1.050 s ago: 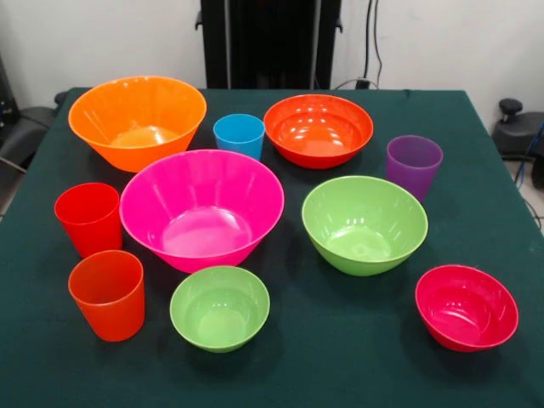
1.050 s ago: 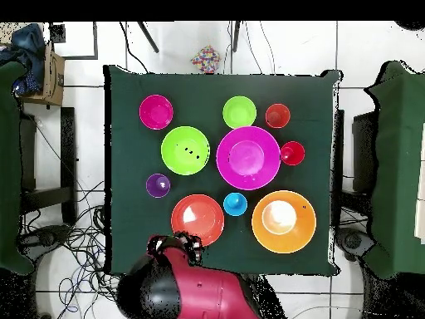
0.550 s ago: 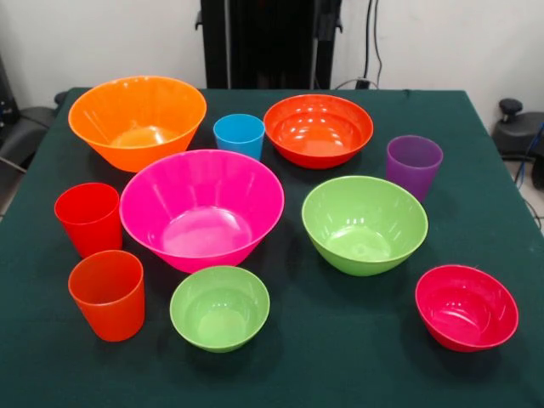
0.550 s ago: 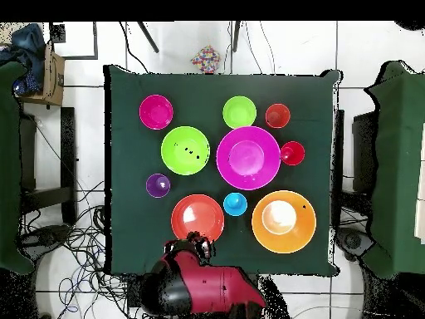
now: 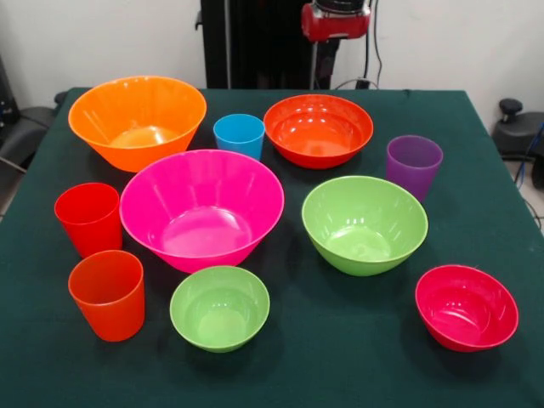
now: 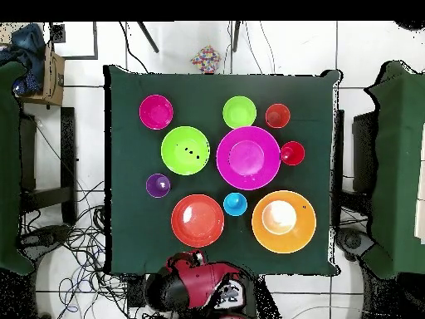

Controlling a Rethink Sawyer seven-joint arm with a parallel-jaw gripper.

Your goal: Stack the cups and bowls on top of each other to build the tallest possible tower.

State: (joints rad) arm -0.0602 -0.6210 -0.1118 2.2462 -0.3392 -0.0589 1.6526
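Every cup and bowl stands alone on the green cloth, none nested, so no tower is in view. At the back are the large orange bowl (image 5: 136,119), blue cup (image 5: 239,136), shallow red-orange bowl (image 5: 318,129) and purple cup (image 5: 414,164). The large pink bowl (image 5: 201,208) and medium green bowl (image 5: 365,223) fill the middle. The red cup (image 5: 88,218), orange cup (image 5: 108,293), small green bowl (image 5: 219,307) and crimson bowl (image 5: 466,306) stand nearer. My gripper (image 6: 192,262) hangs just off the table edge by the red-orange bowl (image 6: 197,220), touching nothing.
The arm's red end (image 5: 336,19) shows at the top edge behind the table. In the overhead view, green-covered furniture (image 6: 398,166) flanks the table (image 6: 124,208) on both sides. Cables (image 6: 79,249) lie on the floor, and a cardboard box (image 6: 50,71) stands at the upper left.
The arm has swung round at the table's edge, and its red end now shows at the top of the front view. No cup or bowl has moved.
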